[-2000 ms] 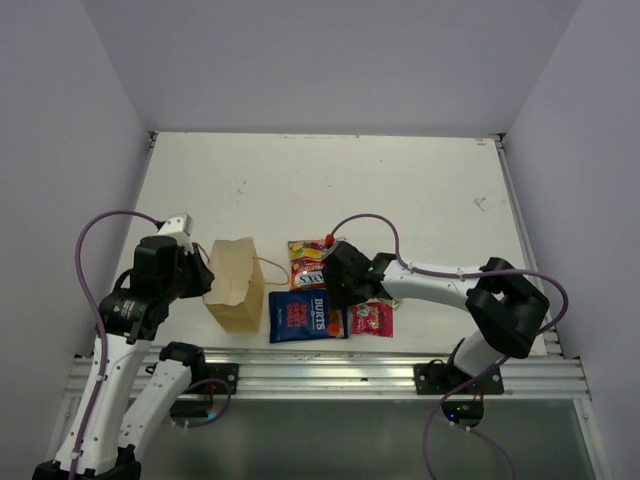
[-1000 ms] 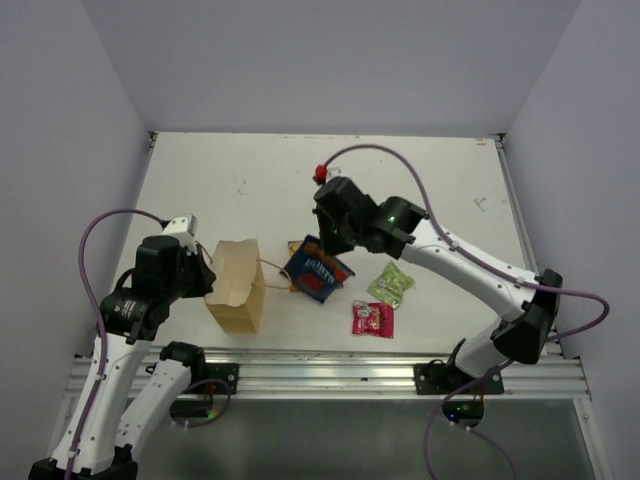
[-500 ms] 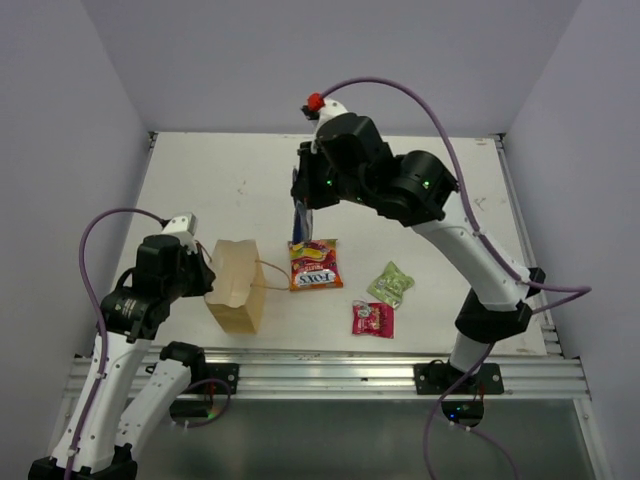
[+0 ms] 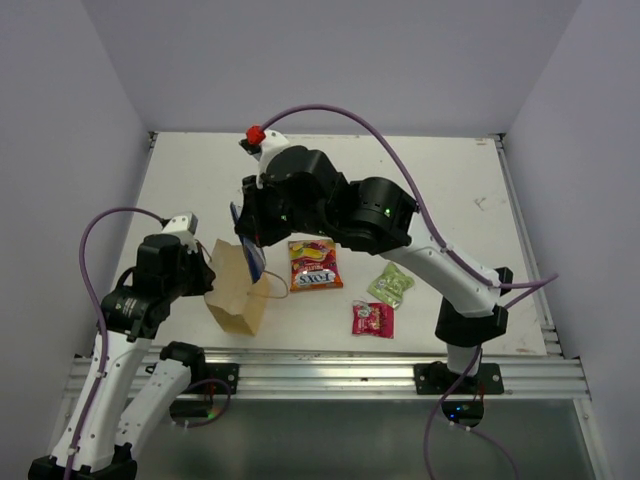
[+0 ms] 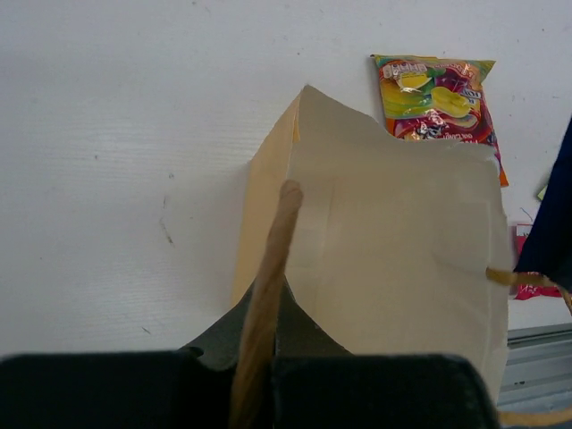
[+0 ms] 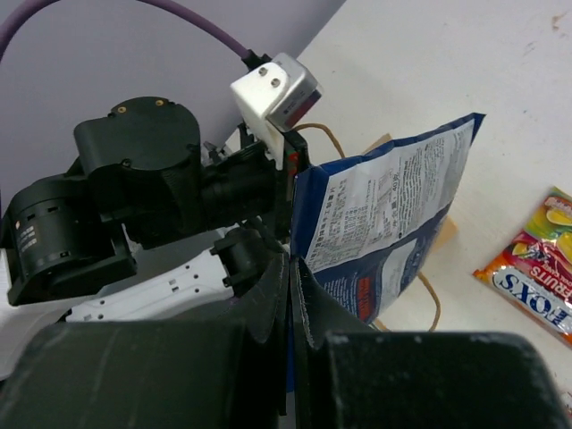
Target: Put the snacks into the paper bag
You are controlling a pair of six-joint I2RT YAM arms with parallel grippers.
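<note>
The tan paper bag point(image 4: 236, 296) stands upright at the near left. My left gripper point(image 4: 207, 280) is shut on its rim, and the bag's mouth point(image 5: 393, 241) faces the wrist camera. My right gripper point(image 4: 254, 222) is shut on the edge of the dark blue crisp bag point(image 4: 247, 243), which hangs right above the bag's top, lower edge at the rim. In the right wrist view that blue packet point(image 6: 393, 223) rises from the closed right gripper point(image 6: 292, 265). The red-orange candy bag point(image 4: 313, 265), pale green packet point(image 4: 391, 285) and pink packet point(image 4: 371, 319) lie flat on the table.
The right arm stretches from its base point(image 4: 466, 335) across the middle of the white table point(image 4: 420, 190), above the candy bag. The metal rail point(image 4: 330, 372) runs along the near edge. Grey walls enclose the table on three sides.
My right arm has lifted the blue crisp bag off the table and swung it left, to just above the paper bag. The left arm and paper bag have stayed put.
</note>
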